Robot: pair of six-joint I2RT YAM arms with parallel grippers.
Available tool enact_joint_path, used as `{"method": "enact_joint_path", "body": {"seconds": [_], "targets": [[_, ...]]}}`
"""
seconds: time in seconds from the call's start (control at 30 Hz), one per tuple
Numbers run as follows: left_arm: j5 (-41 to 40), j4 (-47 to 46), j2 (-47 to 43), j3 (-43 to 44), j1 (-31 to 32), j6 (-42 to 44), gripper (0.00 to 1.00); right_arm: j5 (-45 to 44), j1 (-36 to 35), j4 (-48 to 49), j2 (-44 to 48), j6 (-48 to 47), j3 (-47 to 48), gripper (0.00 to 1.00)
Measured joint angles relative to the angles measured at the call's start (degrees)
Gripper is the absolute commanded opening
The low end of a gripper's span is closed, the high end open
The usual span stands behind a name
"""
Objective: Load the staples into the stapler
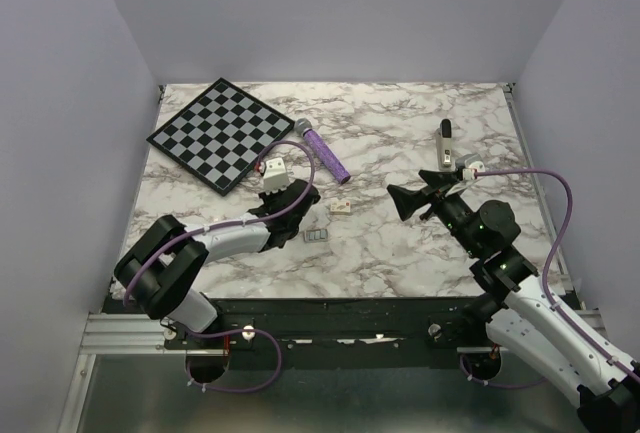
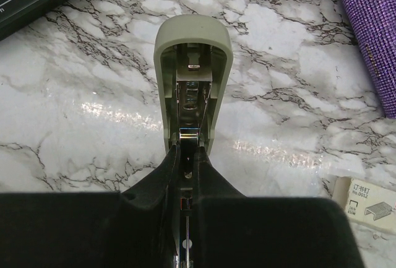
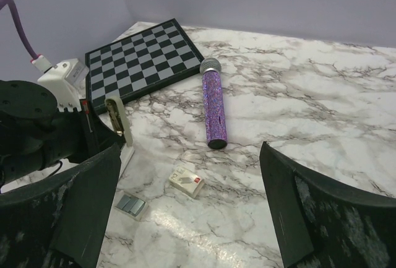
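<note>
My left gripper (image 2: pixel 187 156) is clamped on the grey stapler (image 2: pixel 193 64), whose lid stands raised. My right gripper (image 1: pixel 402 203) hangs above the marble table (image 1: pixel 400 263) with jaws spread wide, holding nothing. The staples (image 3: pixel 130 204) lie flat on the table, just beside the left gripper, apart from the stapler, with a small cream box (image 3: pixel 186 182) near them.

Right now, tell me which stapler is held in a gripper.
The cream stapler near the chessboard, clamped in the left gripper. The other stapler lies free at the far right, beyond the open right gripper.
</note>
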State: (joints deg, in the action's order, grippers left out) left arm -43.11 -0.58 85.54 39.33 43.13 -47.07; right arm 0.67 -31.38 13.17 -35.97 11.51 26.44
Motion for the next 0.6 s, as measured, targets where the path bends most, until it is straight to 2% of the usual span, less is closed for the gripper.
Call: {"method": "enact_joint_path", "body": {"seconds": [0.13, 0.17, 0.27, 0.33, 0.47, 0.6], "targets": [[-0.87, -0.2, 1.62, 0.42, 0.0, -0.98, 0.01, 0.0, 0.0, -0.09, -0.02, 0.0, -0.04, 1.0], [-0.96, -0.28, 1.68, 0.44, 0.0, -1.11, 0.08, 0.0, 0.0, -0.11, -0.02, 0.0, -0.07, 1.0], [-1.05, -0.26, 1.7, 0.44, 0.0, -1.44, 0.2, 0.02, 0.0, -0.17, -0.15, 0.0, -0.04, 1.0], [-1.05, -0.22, 1.7, 0.44, 0.0, -1.81, 0.24, 0.0, 0.0, -0.22, -0.55, 0.0, -0.04, 1.0], [-1.03, -0.11, 1.7, 0.44, 0.0, -2.49, 0.41, 0.0, 0.0, -0.63, -0.94, 0.02, -0.07, 1.0], [-0.98, 0.15, 1.6, 0.44, 0.0, -2.93, 0.52, 0.0, 0.0, -0.9, -0.87, 0.0, -0.07, 1.0]]}}
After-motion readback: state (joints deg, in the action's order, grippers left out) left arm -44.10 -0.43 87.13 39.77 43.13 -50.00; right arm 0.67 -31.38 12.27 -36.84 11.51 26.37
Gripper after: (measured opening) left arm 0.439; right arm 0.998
